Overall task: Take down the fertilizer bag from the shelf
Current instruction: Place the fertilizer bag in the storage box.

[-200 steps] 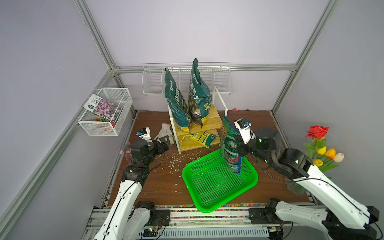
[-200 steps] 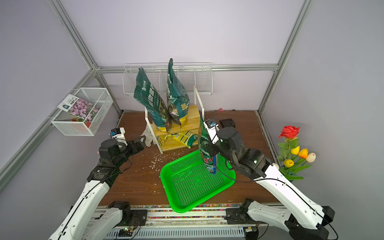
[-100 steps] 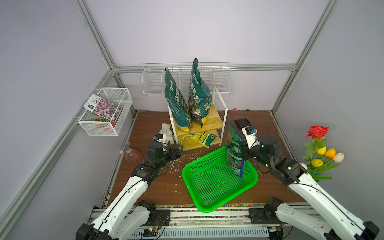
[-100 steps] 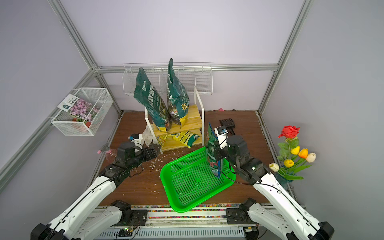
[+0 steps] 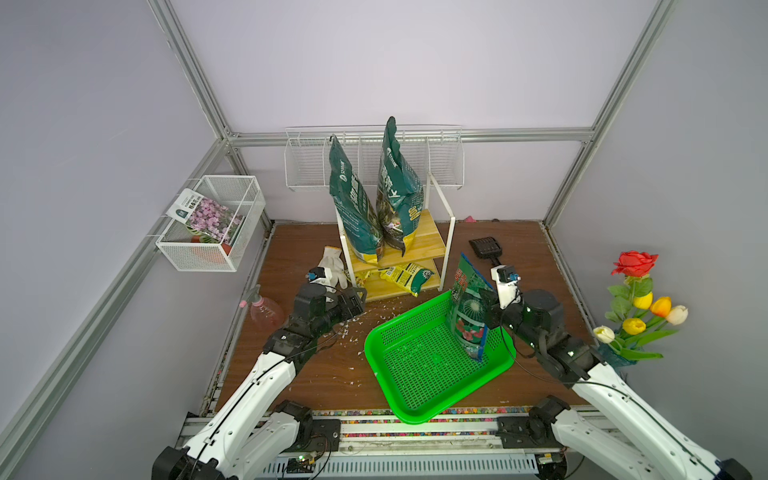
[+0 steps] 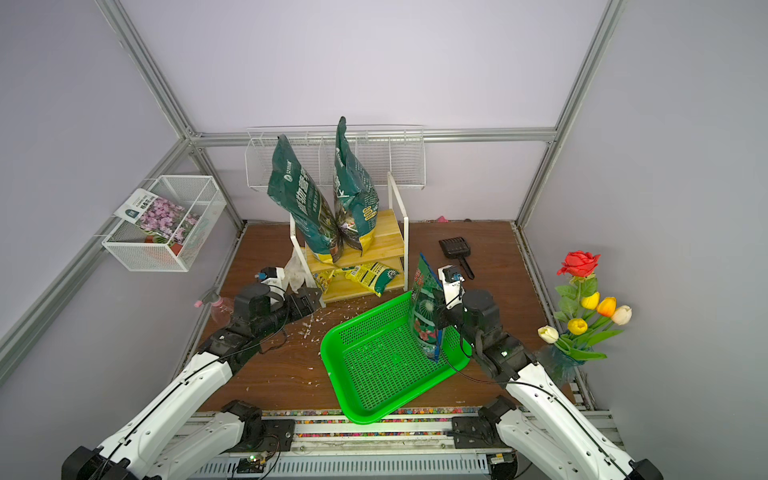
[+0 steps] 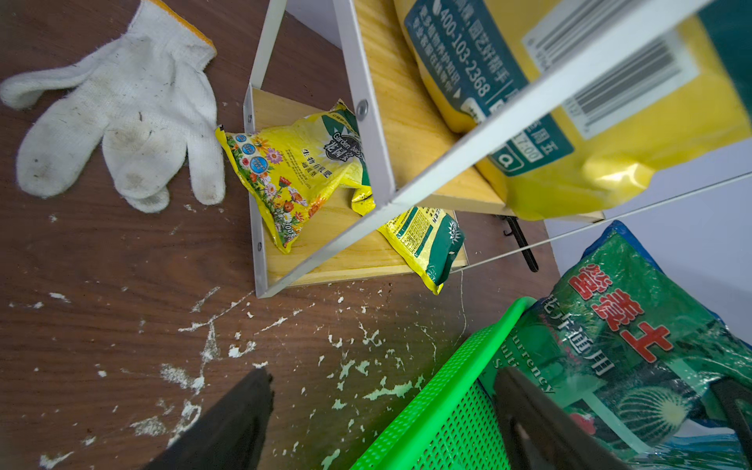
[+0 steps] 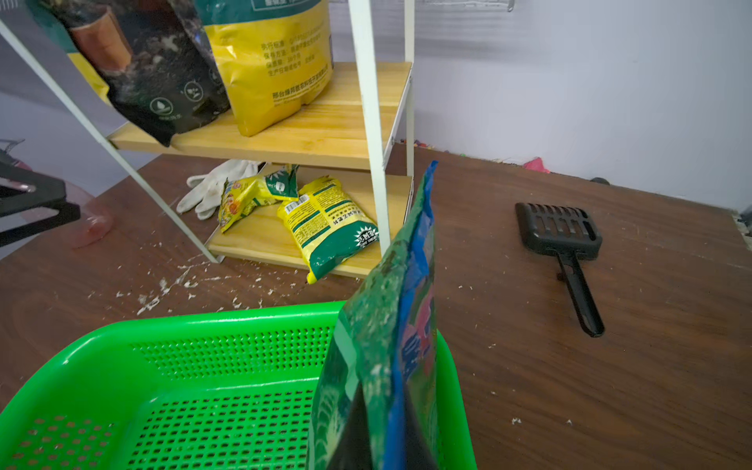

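The shelf stands at the back of the table. Two tall green bags lean on its top board. Two small yellow fertilizer bags lie on the lower board. My right gripper is shut on a green bag with red characters. That bag hangs upright, its lower end inside the green basket. My left gripper is open and empty, well above the table before the shelf's front left corner.
A white glove lies left of the shelf, with a pink spray bottle nearer the left edge. A black scoop lies right of the shelf. White flakes litter the wood. Flowers stand far right.
My left gripper has moved slightly right, closer to the shelf's front corner. The right gripper has carried the green bag slightly down and towards the front, over the basket.
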You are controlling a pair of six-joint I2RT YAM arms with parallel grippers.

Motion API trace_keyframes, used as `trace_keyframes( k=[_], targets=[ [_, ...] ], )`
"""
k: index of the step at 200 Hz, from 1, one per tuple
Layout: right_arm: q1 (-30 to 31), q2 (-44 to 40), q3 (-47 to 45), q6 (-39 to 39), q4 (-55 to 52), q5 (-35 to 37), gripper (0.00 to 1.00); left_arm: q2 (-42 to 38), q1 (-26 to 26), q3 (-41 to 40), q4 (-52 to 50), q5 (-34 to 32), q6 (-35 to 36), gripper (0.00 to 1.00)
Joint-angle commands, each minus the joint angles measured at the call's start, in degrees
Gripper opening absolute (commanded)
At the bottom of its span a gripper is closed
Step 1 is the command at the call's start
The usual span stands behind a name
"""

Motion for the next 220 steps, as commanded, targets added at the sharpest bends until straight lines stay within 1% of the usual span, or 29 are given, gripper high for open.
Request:
trace_keyframes(
  k=[1,37,43,57,68,97,112,124,155,192,220],
  targets=[
    [-1.6,-0.7,-1.9,1.7,7.7,1.6,0.0,-0.2,-0.4,-0.9,1.5,0.3,-0.4,0.89],
    [-3.4,-0.6,-3.7,4.4,7.6,3.2,0.0,-0.1,-0.4,-0.9,1.8,0.6,-0.6,0.89],
    [-3.4,-0.8,-3.8,4.9,7.3,3.6,0.02,-0.1,-0.4,-0.8,1.8,0.5,-0.7,0.89],
    [-3.5,-1.8,-4.1,6.0,6.9,3.4,0.13,-0.3,-0.4,-0.9,1.8,0.6,-0.7,0.89],
    [-3.5,-2.6,-4.4,6.7,6.5,2.8,0.19,-0.4,-0.4,-0.9,1.8,0.5,-0.7,0.89],
    [-3.6,-4.9,-4.4,8.4,4.9,1.7,0.53,-0.5,-0.5,-1.0,2.0,0.5,-0.8,0.89],
    [-3.5,-5.8,-4.5,9.2,4.3,1.1,0.64,-0.4,-0.5,-1.1,2.2,0.6,-0.8,0.89],
    [-3.6,-6.3,-4.1,9.7,3.4,1.1,0.71,-0.3,-0.5,-1.1,2.2,0.7,-0.8,0.89],
    [-3.5,-6.4,-3.5,9.8,1.9,0.6,0.79,-0.6,-0.5,-1.1,2.3,0.8,-0.8,0.89],
    [-3.6,-5.1,-0.9,9.1,0.7,-0.1,0.83,-1.4,-0.5,-1.2,1.8,0.4,-0.7,0.89],
    [-3.5,-2.1,3.8,7.8,-1.9,-1.9,0.85,-2.0,-0.5,-1.1,1.5,-0.3,-0.2,0.89]
  ],
)
